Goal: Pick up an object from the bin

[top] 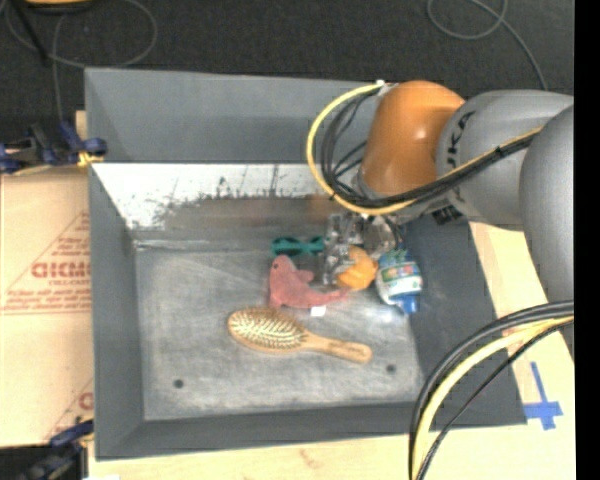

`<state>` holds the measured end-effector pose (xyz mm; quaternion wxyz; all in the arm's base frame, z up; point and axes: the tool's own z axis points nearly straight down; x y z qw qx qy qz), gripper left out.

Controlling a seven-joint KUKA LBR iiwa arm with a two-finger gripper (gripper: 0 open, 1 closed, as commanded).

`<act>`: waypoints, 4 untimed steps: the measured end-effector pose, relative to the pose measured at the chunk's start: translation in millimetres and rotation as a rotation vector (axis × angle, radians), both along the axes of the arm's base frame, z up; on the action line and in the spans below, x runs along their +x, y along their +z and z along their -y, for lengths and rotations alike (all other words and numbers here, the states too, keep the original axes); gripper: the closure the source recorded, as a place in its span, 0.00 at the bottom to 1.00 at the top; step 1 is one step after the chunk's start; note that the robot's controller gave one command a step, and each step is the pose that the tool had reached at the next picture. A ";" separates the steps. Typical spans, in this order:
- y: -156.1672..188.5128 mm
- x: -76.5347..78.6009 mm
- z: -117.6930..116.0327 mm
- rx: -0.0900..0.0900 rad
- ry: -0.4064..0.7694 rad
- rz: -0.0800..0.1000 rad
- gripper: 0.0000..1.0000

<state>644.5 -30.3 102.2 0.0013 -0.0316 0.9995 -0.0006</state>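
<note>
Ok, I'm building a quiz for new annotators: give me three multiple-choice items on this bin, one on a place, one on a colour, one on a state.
1. Where is the wooden hairbrush? A) on the bin floor B) on the rim C) outside it
2. What colour is the flat thing left of the pincer? A) blue B) pink C) black
3. How is the hairbrush posed? A) standing on its handle B) leaning on a wall C) lying flat

1 A: it lies on the grey floor. 2 B: it shows pinkish red. 3 C: head and handle both rest on the floor.
</note>
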 end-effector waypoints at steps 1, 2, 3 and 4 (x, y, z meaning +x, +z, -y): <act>0.1 0.0 0.1 -0.001 0.001 0.000 1.00; 44.6 -0.7 1.4 -0.001 0.015 -0.006 1.00; 69.2 0.1 1.6 -0.001 0.016 -0.002 1.00; 22.7 -57.6 8.5 0.001 0.272 -0.007 0.00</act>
